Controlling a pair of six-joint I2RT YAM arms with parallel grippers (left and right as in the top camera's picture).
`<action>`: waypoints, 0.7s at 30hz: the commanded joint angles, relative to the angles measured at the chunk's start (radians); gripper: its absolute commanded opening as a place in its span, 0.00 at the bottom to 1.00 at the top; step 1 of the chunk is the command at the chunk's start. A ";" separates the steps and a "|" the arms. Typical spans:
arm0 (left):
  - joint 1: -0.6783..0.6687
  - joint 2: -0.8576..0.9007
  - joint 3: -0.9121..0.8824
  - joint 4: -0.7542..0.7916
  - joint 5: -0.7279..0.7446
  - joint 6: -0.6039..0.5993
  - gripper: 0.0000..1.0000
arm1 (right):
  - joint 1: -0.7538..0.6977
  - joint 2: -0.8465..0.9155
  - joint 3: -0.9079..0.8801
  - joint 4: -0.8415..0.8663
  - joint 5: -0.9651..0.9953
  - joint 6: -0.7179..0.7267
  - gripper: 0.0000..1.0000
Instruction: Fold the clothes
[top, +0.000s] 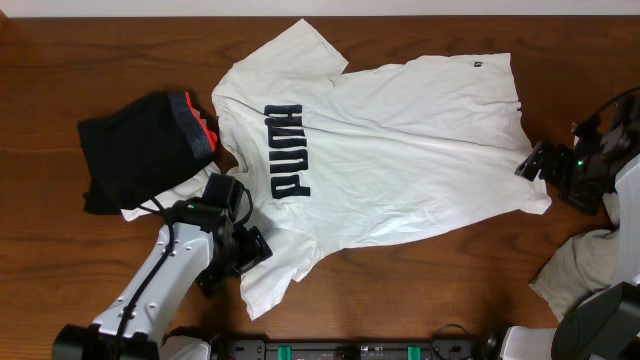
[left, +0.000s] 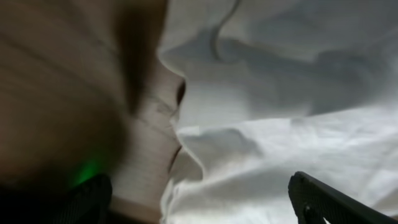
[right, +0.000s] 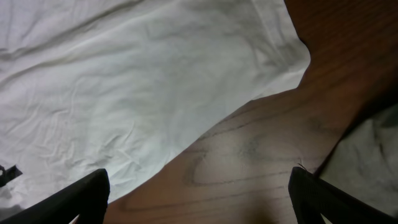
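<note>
A white T-shirt (top: 400, 140) with dark PUMA lettering lies spread flat across the table, its sleeves toward the left. My left gripper (top: 236, 262) is open and sits low over the near sleeve by the shirt's left edge. In the left wrist view white cloth (left: 273, 124) fills the space between the spread fingers (left: 199, 202). My right gripper (top: 532, 163) is open beside the shirt's hem corner at the right. In the right wrist view that hem corner (right: 283, 53) lies ahead of the open fingers (right: 199, 199), with bare wood between them.
A folded black garment (top: 140, 150) with a red-lined waistband lies at the left, beside the shirt's neckline. A crumpled pale garment (top: 580, 270) lies at the right front edge and shows in the right wrist view (right: 367, 155). The table (top: 60, 270) is dark wood.
</note>
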 joint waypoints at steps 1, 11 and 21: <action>-0.001 0.013 -0.053 0.029 0.064 0.002 0.92 | -0.010 -0.014 -0.004 0.000 -0.011 0.010 0.91; -0.001 0.010 -0.095 0.047 0.116 0.042 0.25 | -0.010 -0.014 -0.008 0.013 -0.011 0.011 0.90; -0.001 -0.127 0.078 -0.048 0.176 0.086 0.06 | -0.010 -0.005 -0.195 0.166 0.006 0.048 0.88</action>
